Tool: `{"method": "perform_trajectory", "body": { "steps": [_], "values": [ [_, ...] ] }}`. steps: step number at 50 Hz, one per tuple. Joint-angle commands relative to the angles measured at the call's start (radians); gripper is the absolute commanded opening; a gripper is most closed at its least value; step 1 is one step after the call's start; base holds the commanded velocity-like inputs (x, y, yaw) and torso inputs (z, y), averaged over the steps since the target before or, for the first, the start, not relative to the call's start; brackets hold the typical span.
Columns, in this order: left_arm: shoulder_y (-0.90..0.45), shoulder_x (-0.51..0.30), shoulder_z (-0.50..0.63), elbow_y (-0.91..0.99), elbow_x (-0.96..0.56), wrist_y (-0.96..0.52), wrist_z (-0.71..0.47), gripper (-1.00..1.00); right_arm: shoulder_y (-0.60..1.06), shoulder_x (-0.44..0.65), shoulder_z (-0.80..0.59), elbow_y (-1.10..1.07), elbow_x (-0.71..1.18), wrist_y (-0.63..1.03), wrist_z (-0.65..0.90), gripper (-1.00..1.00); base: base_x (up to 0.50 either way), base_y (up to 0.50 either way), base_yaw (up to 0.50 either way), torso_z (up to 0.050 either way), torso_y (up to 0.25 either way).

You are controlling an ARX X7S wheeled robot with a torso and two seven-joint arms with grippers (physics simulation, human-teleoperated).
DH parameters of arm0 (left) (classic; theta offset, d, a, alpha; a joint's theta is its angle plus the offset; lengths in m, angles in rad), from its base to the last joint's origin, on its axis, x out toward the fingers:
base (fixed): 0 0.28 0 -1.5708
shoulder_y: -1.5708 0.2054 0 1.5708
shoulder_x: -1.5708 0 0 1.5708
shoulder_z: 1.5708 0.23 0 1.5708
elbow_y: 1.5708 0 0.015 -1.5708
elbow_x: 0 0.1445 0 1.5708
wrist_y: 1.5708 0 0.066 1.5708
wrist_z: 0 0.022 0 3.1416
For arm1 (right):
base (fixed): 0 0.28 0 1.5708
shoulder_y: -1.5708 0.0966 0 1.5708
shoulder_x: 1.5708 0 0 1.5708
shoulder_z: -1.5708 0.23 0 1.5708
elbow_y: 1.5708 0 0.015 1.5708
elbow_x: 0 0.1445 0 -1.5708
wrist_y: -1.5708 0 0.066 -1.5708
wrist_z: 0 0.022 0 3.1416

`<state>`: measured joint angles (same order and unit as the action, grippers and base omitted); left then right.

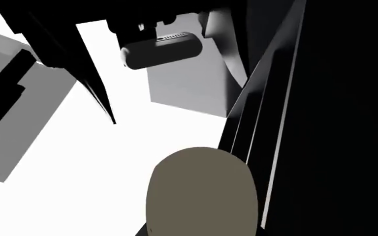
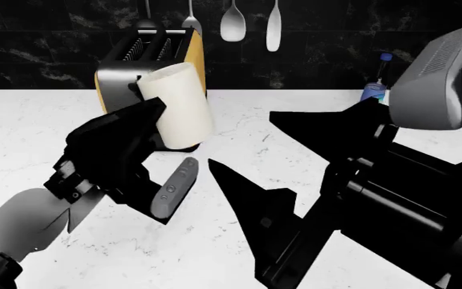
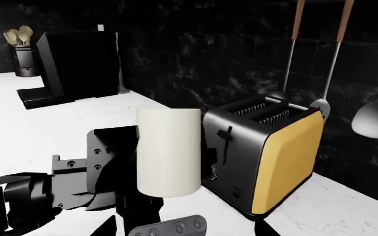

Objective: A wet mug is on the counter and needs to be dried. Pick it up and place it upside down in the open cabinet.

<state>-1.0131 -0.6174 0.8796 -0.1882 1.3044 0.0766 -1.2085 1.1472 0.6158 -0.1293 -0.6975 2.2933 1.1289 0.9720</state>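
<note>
The cream-white mug [image 2: 181, 108] is upright and lifted off the white marble-look counter [image 2: 22, 120], in front of the toaster. My left gripper [image 2: 163, 139] is shut on it, with a black finger against its left side and a grey finger [image 2: 171, 185] reaching below it. The right wrist view shows the mug [image 3: 168, 150] beside the left gripper's black body, above the counter [image 3: 18, 128]. In the left wrist view the mug is a dull rounded shape [image 1: 202, 194] filling the near edge. Its handle is hidden. My right gripper [image 2: 240, 138] is open and empty, to the right of the mug. The cabinet is out of view.
A black and yellow toaster [image 2: 147, 57] stands just behind the mug and shows in the right wrist view [image 3: 267, 147]. Spoons [image 2: 233, 24] hang on the dark back wall. A blue-labelled bottle [image 2: 375, 90] stands at the back right. A black appliance [image 3: 77, 64] and a utensil pot [image 3: 21, 54] stand further along.
</note>
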Motion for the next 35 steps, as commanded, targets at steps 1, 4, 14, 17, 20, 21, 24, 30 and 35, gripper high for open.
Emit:
{"method": "perform_trajectory", "body": {
  "steps": [1, 4, 14, 17, 20, 21, 24, 30, 35],
  "values": [
    [0.007, 0.007, -0.004, 0.026, 0.021, -0.008, -0.019, -1.0, -0.006, -0.029, -0.02, -0.012, -0.01, -0.017, -0.001, 1.0, 0.0, 0.0, 0.0, 0.0, 0.0],
    [0.01, 0.011, -0.002, 0.028, 0.023, -0.01, -0.019, -1.0, -0.004, -0.029, -0.019, -0.016, -0.008, -0.021, -0.001, 1.0, 0.0, 0.0, 0.0, 0.0, 0.0],
    [0.036, 0.004, -0.003, 0.099, 0.019, -0.019, 0.0, -1.0, -0.016, -0.036, -0.017, -0.017, -0.028, -0.017, -0.015, 1.0, 0.0, 0.0, 0.0, 0.0, 0.0],
    [0.042, 0.0, -0.005, 0.121, 0.014, -0.019, 0.007, -1.0, -0.022, -0.041, -0.017, -0.016, -0.037, -0.013, -0.022, 1.0, 0.0, 0.0, 0.0, 0.0, 0.0],
    [0.046, -0.005, -0.009, 0.143, 0.008, -0.02, 0.014, -1.0, -0.03, -0.045, -0.015, -0.012, -0.048, -0.009, -0.03, 1.0, 0.0, 0.0, 0.0, 0.0, 0.0],
    [0.047, -0.007, -0.01, 0.152, 0.005, -0.02, 0.018, -1.0, -0.033, -0.046, -0.014, -0.012, -0.052, -0.007, -0.033, 1.0, 0.0, 0.0, 0.0, 0.0, 0.0],
    [0.044, -0.008, -0.012, 0.163, -0.002, -0.017, 0.026, -1.0, -0.041, -0.05, -0.013, -0.012, -0.061, -0.006, -0.039, 1.0, 0.0, 0.0, 0.0, 0.0, 0.0],
    [0.044, -0.005, -0.012, 0.174, -0.004, -0.016, 0.033, -1.0, -0.048, -0.049, -0.011, -0.012, -0.065, -0.007, -0.045, 1.0, 0.0, 0.0, 0.0, 0.0, 0.003],
    [0.035, 0.005, -0.007, 0.162, -0.005, -0.011, 0.035, -1.0, -0.064, -0.061, -0.013, -0.01, -0.081, -0.005, -0.055, 1.0, 0.0, 0.0, 0.0, 0.0, 0.0]
  ]
}}
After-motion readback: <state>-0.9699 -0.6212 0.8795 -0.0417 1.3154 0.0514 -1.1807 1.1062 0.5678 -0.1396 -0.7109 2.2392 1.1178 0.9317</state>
